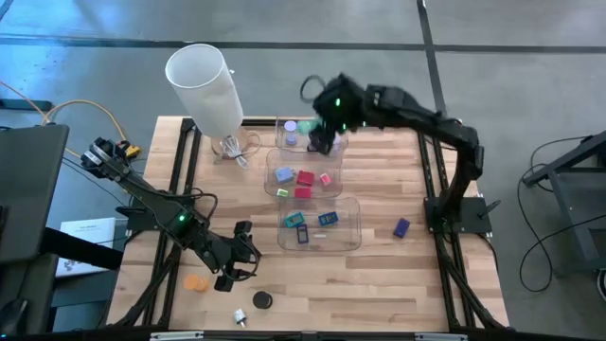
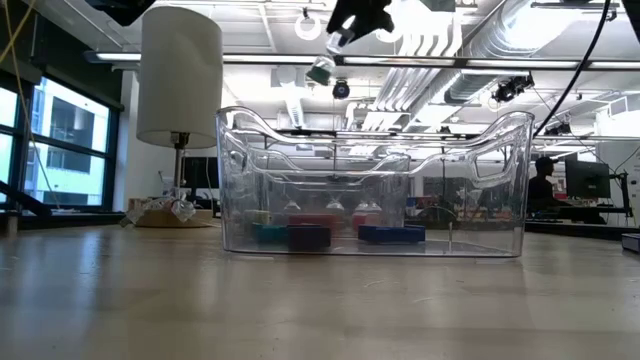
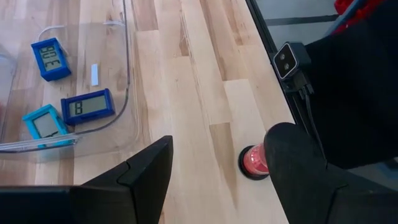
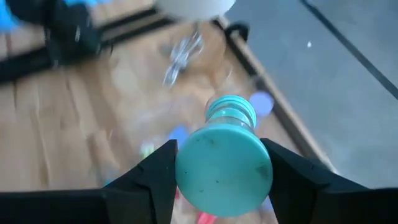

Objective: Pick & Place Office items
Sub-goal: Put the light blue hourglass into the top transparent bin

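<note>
Above the far clear plastic bin (image 1: 308, 135), right gripper (image 4: 221, 163) fingers pinching a teal spool-shaped disc (image 4: 225, 163) by its rim. Looking light, rigid, slippery. By the worktop's (image 1: 398, 284) near edge, left gripper (image 1: 239, 267) fingers gaping, holding nothing.

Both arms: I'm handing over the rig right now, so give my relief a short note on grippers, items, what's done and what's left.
Right gripper: shut on a teal disc piece, raised above the far clear bin.
Left gripper: open, empty, well above the near-left table beside a small black-topped piece.
Done: small blocks already lie in the middle bin and the near bin.
Left: drop the teal piece; still loose on the table are an orange disc, a black disc and a purple block.
</note>
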You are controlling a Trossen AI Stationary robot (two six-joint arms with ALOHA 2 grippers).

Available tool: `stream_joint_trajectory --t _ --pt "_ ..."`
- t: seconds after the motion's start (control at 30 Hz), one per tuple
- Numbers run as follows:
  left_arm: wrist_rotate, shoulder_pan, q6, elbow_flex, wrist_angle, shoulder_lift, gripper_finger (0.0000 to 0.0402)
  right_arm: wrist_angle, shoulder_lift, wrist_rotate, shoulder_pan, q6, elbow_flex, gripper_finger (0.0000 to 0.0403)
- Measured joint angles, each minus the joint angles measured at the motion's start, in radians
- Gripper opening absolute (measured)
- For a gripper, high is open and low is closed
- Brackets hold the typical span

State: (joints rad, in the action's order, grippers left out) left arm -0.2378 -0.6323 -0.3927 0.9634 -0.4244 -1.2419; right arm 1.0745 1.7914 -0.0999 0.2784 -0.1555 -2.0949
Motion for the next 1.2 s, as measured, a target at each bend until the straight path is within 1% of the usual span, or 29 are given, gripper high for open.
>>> stream_joint_trajectory --t 0.17,0.27,0.43,0.5,0.63,0.83,0.93,1.2 --pt "0.0 0.0 -0.019 0.0 0.0 0.0 0.0246 -0.11 0.014 0.097 0.13 0.0 0.0 0.0188" --pt "0.0 0.0 -0.032 0.0 0.001 0.0 0.0246 -0.135 0.042 0.153 0.195 -0.005 0.0 0.0188" --pt "0.0 0.0 -0.034 0.0 0.003 0.0 0.0246 -0.167 0.125 0.196 0.236 -0.008 0.0 0.0188" --pt "0.0 0.001 -0.034 0.0 0.003 0.0 0.0246 -0.175 0.161 0.194 0.241 -0.008 0.0 0.0188" --pt "0.0 0.001 -0.034 0.0 0.003 0.0 0.0246 -0.162 0.216 0.142 0.255 -0.007 0.001 0.0188" --pt "-0.001 0.001 -0.034 0.0 0.003 0.0 0.0246 -0.121 0.245 0.104 0.273 -0.007 0.001 0.0188" --pt "-0.001 0.001 -0.034 0.0 0.003 0.0 0.0246 -0.1 0.266 0.058 0.272 -0.002 0.0 0.0188" --pt "-0.001 -0.001 -0.034 0.0 0.003 0.0 0.0246 -0.096 0.343 0.078 0.286 0.01 0.0 0.0188"
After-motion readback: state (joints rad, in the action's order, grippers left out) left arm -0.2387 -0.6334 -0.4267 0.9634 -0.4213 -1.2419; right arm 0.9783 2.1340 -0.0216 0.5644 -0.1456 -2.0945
